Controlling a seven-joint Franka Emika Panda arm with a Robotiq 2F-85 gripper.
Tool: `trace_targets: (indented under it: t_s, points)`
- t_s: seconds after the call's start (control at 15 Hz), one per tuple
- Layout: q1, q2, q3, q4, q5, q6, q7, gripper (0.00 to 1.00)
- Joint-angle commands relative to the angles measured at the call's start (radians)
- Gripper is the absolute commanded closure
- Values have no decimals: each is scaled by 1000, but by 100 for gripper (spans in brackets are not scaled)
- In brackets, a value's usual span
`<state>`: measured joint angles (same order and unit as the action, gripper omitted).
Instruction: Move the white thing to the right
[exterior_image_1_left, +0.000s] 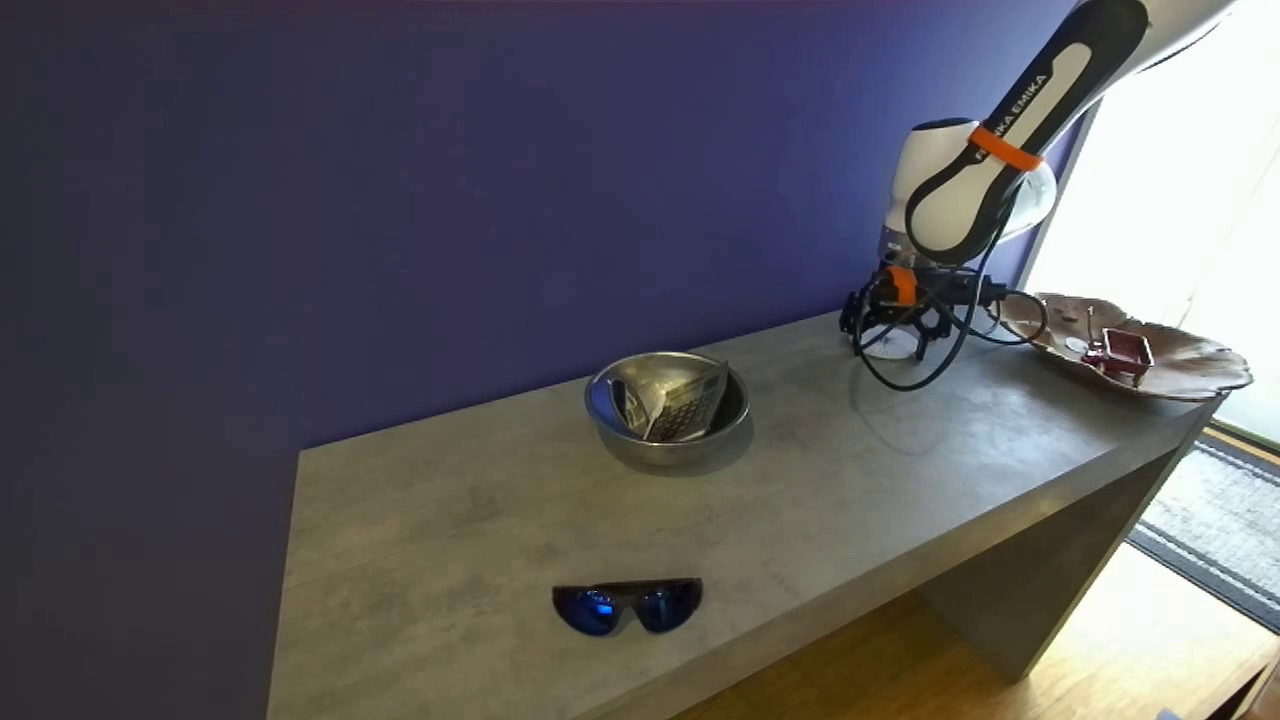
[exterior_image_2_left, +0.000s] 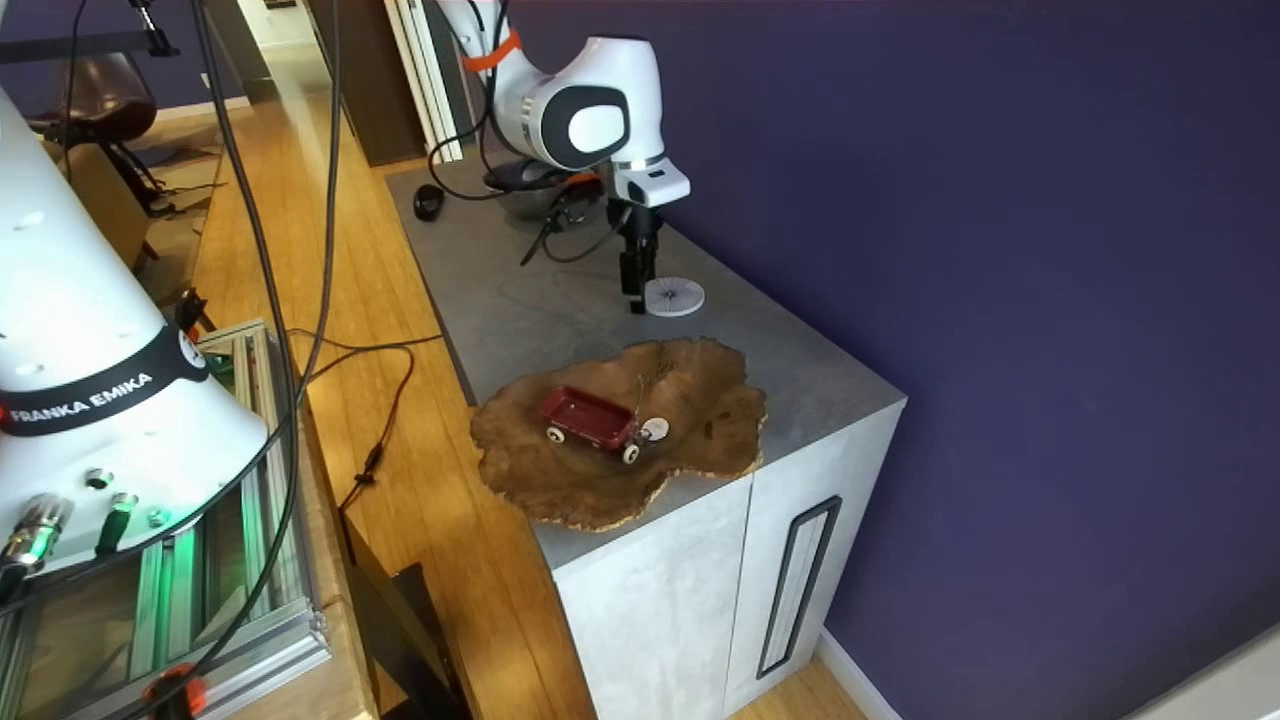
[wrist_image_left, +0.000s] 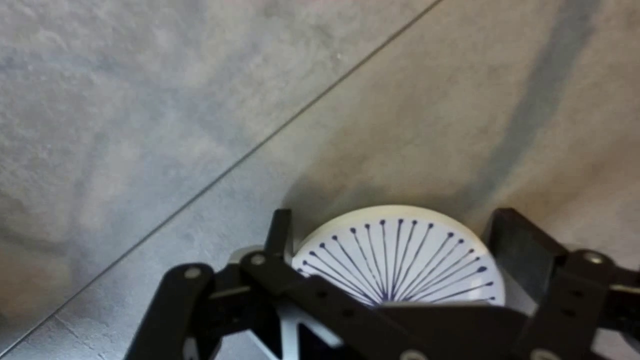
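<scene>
The white thing is a flat round disc with thin dark lines fanning out from its centre. It lies on the grey counter near the wall in both exterior views (exterior_image_1_left: 893, 344) (exterior_image_2_left: 675, 297). In the wrist view the disc (wrist_image_left: 400, 260) sits between the two fingers, its near part hidden by the gripper. My gripper (wrist_image_left: 392, 217) is open and low around the disc, fingers on opposite sides. A gap shows at the right finger; the left finger is very close, and I cannot tell if it touches. The gripper also shows in both exterior views (exterior_image_1_left: 890, 350) (exterior_image_2_left: 638, 300).
A steel bowl (exterior_image_1_left: 668, 452) holding a grater stands along the counter. Dark sunglasses (exterior_image_1_left: 628, 606) lie near the front edge. A brown wooden platter (exterior_image_2_left: 530, 470) with a red toy wagon (exterior_image_2_left: 590, 415) is at the counter's other end. A purple wall (exterior_image_1_left: 450, 200) runs along the back.
</scene>
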<state>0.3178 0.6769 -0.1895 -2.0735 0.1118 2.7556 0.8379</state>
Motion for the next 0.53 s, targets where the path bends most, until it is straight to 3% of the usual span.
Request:
trace_targets:
  t_s: [0.0,0.13,0.47]
  points:
    - [-35,28,3,66,-2,-37,16,0]
    - [-56,-40,49,6,14,-68,-18,0]
    - [-45,-255,170,-270,13,-5,-116,0]
